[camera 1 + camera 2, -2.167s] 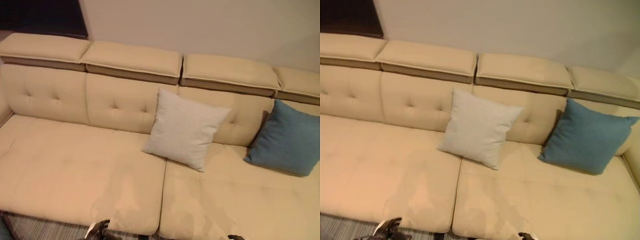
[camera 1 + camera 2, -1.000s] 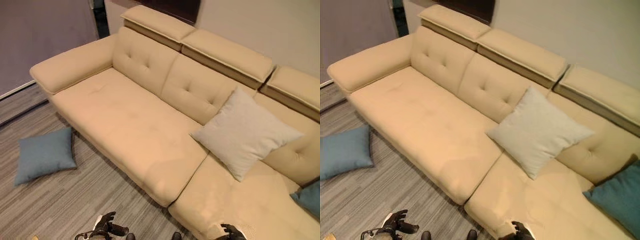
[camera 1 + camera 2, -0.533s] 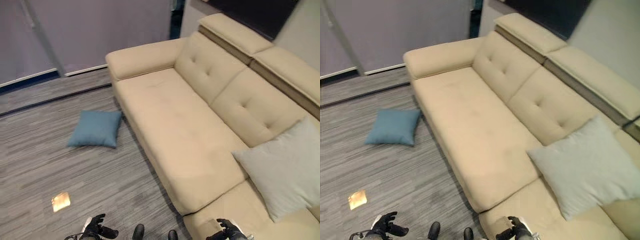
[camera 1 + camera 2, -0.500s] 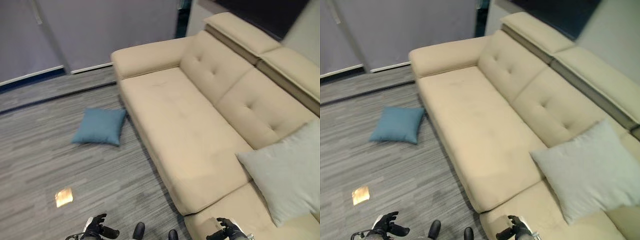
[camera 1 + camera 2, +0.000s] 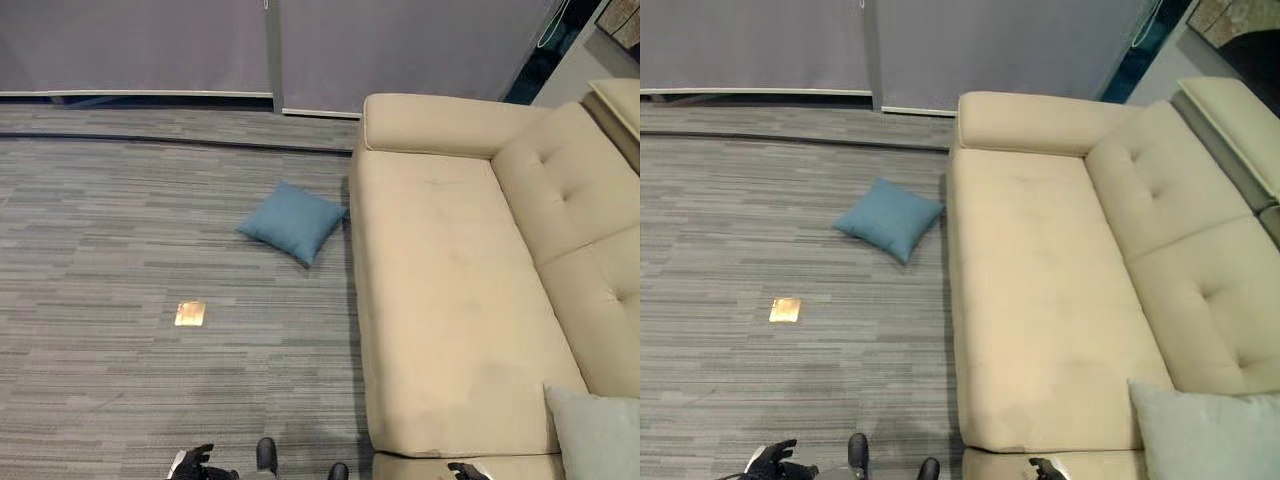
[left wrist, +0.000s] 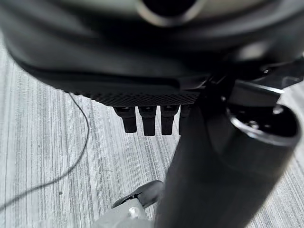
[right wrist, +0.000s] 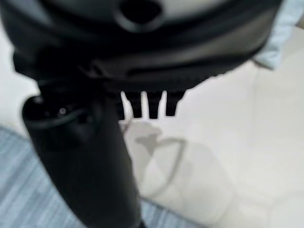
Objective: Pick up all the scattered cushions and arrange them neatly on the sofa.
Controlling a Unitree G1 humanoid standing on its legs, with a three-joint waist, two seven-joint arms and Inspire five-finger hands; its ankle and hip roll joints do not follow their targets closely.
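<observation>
Nearest, at the bottom edge of the head views, the dark left hand [image 5: 190, 464] hangs over the grey striped carpet floor [image 5: 110, 250]; its fingers [image 6: 142, 119] are loosely curled and hold nothing. The dark right hand [image 5: 462, 470] hangs by the front edge of the long beige tufted sofa [image 5: 450, 290], fingers [image 7: 148, 105] likewise slack and empty. Farther on, at about one o'clock from the left hand and eleven o'clock from the right, the square blue fabric cushion [image 5: 294, 221] lies flat on the floor, just beside the sofa's front (corner-on, so no long axis). Both hands are well apart from it. A pale grey cushion [image 5: 1210, 436] rests on the seat at four o'clock.
</observation>
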